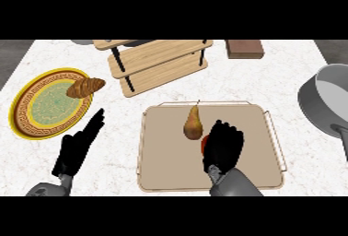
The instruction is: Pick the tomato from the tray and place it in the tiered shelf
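Bright, even light across the pale desk (285, 83); soft faint shadows beneath the shelf (159, 60), upper centre; no glare.

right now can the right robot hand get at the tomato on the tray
Probably yes: the right robot hand is already over the tomato on the tray; the pear sits close beside but doesn't block it.

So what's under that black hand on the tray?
A sliver of red shows at the left edge of the right hand: the tomato, lying on the tray just below the pear. The hand covers the rest of the tomato, so its fingers' hold is hidden.
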